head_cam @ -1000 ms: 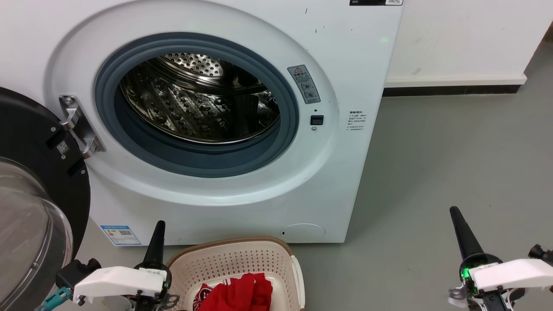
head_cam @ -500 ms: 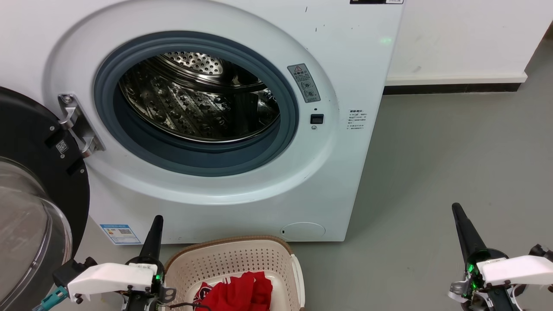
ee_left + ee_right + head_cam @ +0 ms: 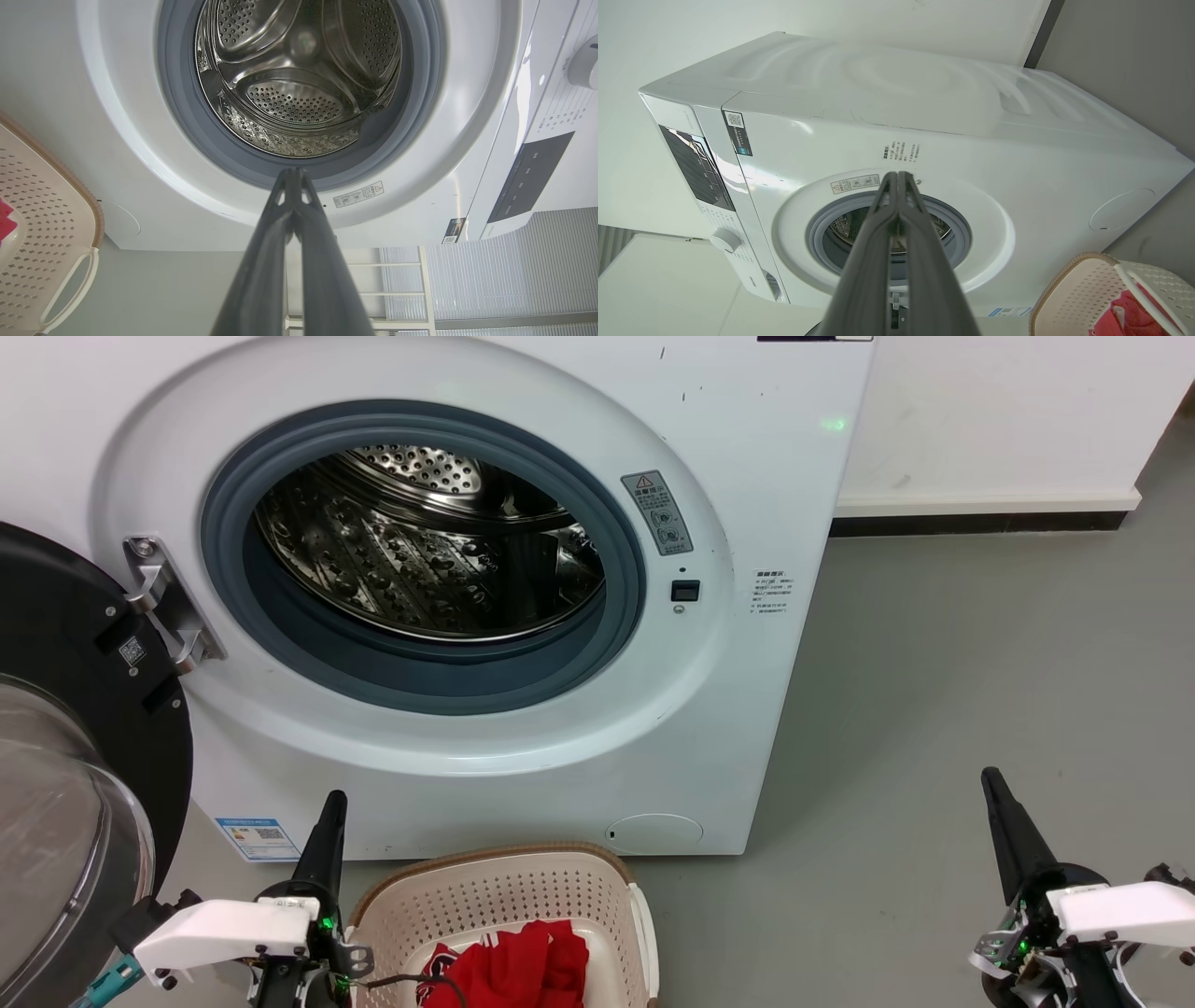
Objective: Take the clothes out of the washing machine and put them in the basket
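Observation:
The white washing machine [image 3: 766, 476] stands with its door swung open to the left, and its steel drum [image 3: 420, 551] shows bare metal with no fabric in it. Red clothes [image 3: 518, 971] lie bunched in the cream basket [image 3: 495, 896] on the floor in front of the machine. My left gripper [image 3: 331, 803] is shut and holds nothing, just left of the basket. My right gripper [image 3: 990, 779] is shut and holds nothing, over the grey floor at the far right. The left wrist view looks straight into the drum [image 3: 299, 84]. The basket [image 3: 1069, 289] with red clothes [image 3: 1129, 317] shows in the right wrist view.
The black-framed glass door [image 3: 65, 784] hangs open at the lower left, close to my left arm. Grey floor [image 3: 980, 653] stretches to the right of the machine. A white wall [image 3: 1008, 420] with a dark skirting runs behind.
Both grippers' tips have moved up a little in the head view, and the left arm has shifted slightly left. The clothes and basket stay put.

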Motion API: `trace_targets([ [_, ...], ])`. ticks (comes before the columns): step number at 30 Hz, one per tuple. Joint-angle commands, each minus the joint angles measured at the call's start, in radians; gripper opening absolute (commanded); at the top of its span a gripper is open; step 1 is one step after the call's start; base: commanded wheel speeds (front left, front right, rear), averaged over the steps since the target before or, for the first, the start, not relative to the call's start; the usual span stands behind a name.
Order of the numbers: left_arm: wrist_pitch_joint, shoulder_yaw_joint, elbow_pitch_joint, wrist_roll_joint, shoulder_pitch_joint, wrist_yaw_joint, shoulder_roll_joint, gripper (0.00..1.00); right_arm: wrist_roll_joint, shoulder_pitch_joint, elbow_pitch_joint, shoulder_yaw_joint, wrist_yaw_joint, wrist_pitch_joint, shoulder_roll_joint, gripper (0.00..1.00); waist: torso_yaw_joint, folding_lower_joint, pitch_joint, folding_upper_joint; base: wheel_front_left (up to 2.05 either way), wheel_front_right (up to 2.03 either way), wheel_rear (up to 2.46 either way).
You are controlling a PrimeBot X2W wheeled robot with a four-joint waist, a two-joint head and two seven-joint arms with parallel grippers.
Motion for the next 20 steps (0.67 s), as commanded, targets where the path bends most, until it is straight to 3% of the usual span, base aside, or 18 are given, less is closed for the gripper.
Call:
trace_targets([
  [1, 0.008, 0.005, 0.002, -0.022, -0.016, -0.008, 0.0, 0.0, 0.023, -0.026, 0.005, -0.004, 0.0, 0.005, 0.0, 0.0, 0.0, 0.0, 0.001, 0.0, 0.0, 0.0, 0.0],
  [20, 0.042, 0.031, 0.016, -0.147, -0.032, -0.026, -0.005, 0.0, 0.148, -0.049, 0.04, -0.019, 0.0, 0.022, 0.005, 0.0, -0.001, 0.0, 0.007, 0.0, 0.0, 0.0, 0.0],
])
